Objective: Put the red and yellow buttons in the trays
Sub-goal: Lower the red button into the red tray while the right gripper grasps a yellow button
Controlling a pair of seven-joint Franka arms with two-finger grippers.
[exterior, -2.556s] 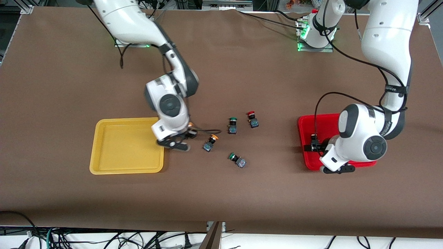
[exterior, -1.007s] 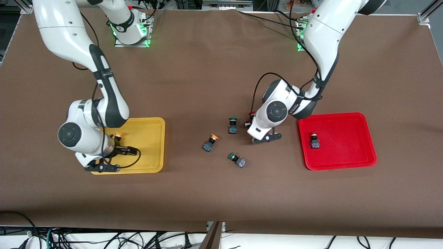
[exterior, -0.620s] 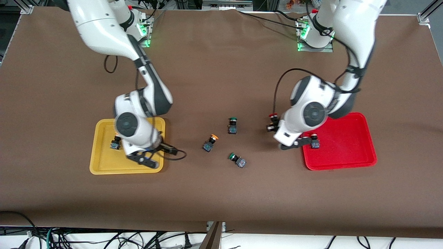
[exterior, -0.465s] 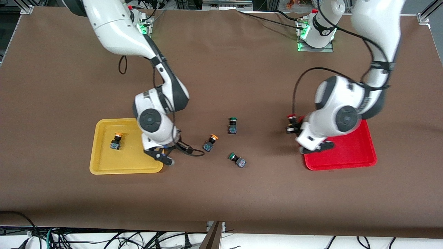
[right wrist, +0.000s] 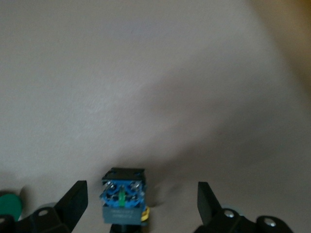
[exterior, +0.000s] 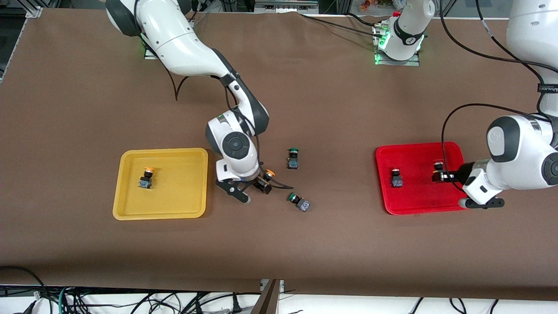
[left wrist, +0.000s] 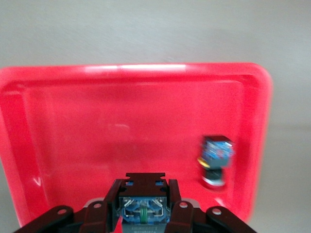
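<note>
Left gripper [exterior: 437,175], jaws pinching the second red button [left wrist: 144,208], has swung over the red tray [exterior: 418,205]. Right gripper [exterior: 261,183], jaws spread, has dropped around the last yellow button [right wrist: 123,195] on the bench [exterior: 279,244]; sorting nears completion.

You will find no fully legible text, number or sign in these views. The only lettering sits on a black strap [exterior: 549,89] around the left arm's forearm, in small white capitals too fine to read. The small label on the blue button body [left wrist: 144,211] in the left wrist view is likewise unreadable.
</note>
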